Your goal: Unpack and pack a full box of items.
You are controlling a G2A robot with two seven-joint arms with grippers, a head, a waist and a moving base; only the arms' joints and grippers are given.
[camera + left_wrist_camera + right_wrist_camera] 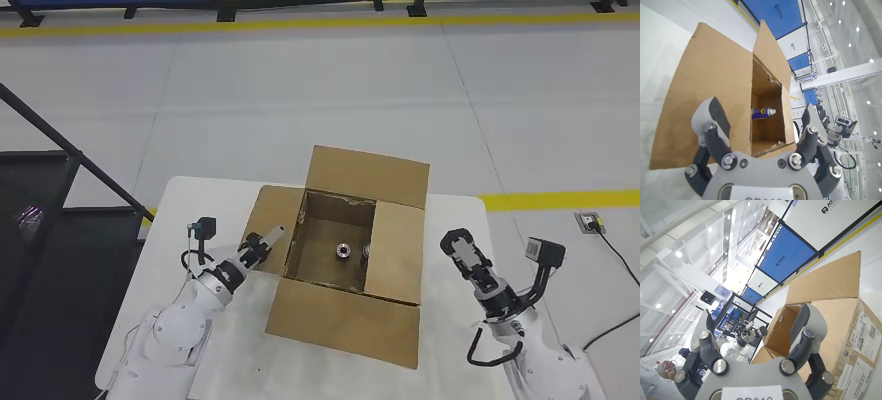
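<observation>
Two grippers, both spread wide and holding nothing. The left gripper (262, 240) hangs over the box's left flap, just short of the opening, with its fingers (718, 113) pointed at the inside. The right gripper (458, 241) sits off the right flap, clear of the cardboard.

Next out is the box (340, 320) itself. It's plain cardboard in the middle of the white table (200, 200), three flaps open and the right one folded in over part of the opening, with torn edges along the rim. It's deep, and honestly not very full. Down on the floor stands a spray can (761, 113), upright, with a blue label and a white nozzle on top. From above there's a second can (366, 250) just beside it, and both are near the middle. Can't make out anything else in there.

My guess on handling: it's a metal can, so it's stiff and won't crush. The painted side looks smooth and is probably slippery, and the weight depends on how much is left inside. I'd pinch it across the round body, a bit below the shoulder, coming straight down, and keep off the nozzle. The flaps look floppy, so brushing one could shift the box.
</observation>
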